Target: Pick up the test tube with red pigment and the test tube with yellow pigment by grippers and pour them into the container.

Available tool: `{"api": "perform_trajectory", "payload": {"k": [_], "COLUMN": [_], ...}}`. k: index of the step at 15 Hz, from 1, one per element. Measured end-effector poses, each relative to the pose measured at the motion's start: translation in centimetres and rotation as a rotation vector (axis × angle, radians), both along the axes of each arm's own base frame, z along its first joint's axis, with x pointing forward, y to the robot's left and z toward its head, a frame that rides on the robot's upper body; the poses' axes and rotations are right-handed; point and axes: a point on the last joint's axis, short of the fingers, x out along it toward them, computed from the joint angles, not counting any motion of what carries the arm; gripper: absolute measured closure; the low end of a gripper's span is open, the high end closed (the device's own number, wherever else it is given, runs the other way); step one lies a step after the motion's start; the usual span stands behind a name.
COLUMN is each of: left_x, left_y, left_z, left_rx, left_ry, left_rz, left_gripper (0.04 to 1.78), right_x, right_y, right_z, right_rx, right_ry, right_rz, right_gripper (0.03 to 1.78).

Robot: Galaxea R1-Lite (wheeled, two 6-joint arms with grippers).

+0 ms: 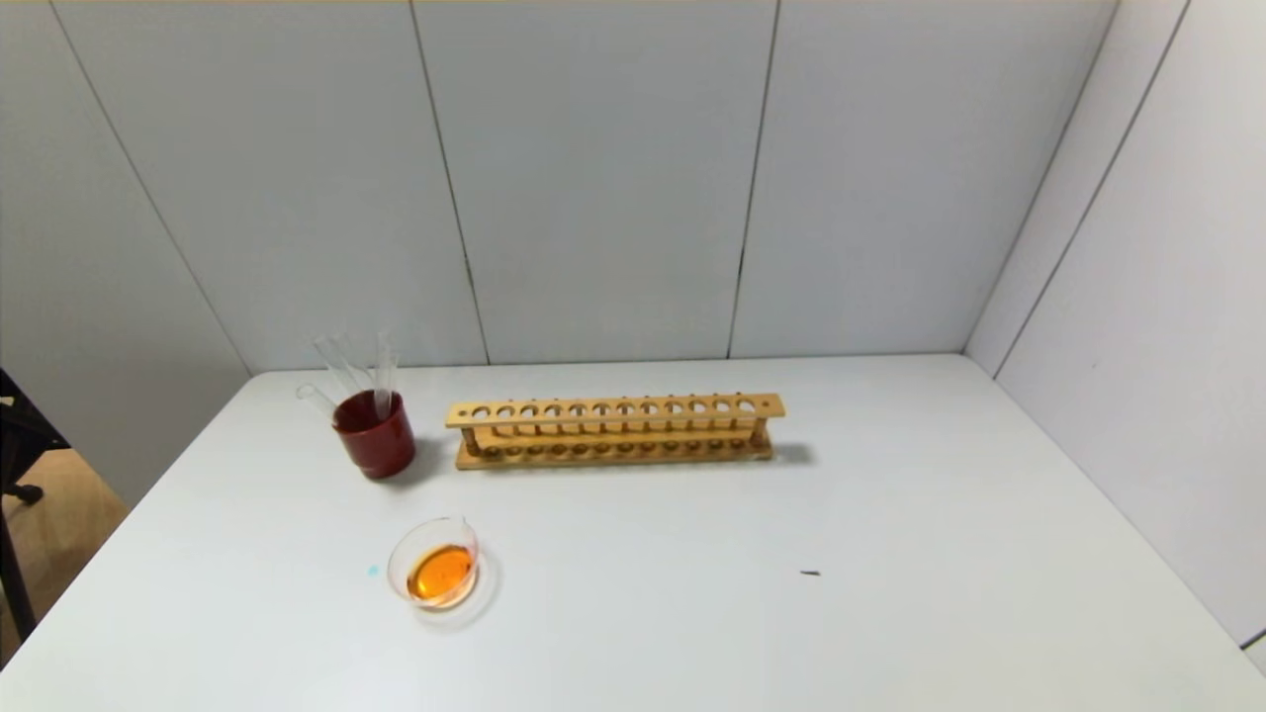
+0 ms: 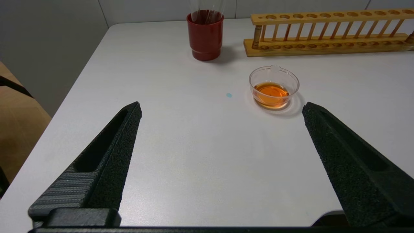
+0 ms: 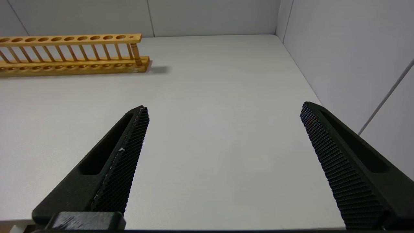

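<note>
On table [image 1: 890,514]: container [image 1: 433,562] holds orange liquid; no legible writing.

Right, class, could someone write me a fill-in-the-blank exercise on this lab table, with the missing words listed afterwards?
1. The clear glass dish holds a pool of ______ liquid.
2. The colourless test tubes stand in the dark red ______.
3. Every hole of the wooden rack is ______.
4. The left gripper and the right gripper both have their jaws ______, holding nothing.

Missing words: orange; cup; empty; open
</note>
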Motion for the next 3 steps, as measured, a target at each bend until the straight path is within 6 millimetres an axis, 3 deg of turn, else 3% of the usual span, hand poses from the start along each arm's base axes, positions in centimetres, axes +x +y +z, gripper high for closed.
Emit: {"api": "perform_trajectory", "payload": {"k": [3], "left_x": [0.0], "left_y": [0.0], "left_z": [0.0], "left_rx": [0.0], "left_ry": [0.0], "left_rz": [0.0], "left_gripper": [0.07], "right_x": [0.0], "right_y": [0.0], "right_z": [0.0], "right_rx": [-0.002], "right_ry": [0.0], "right_rz": [0.001], "right_gripper": [0.1]}}
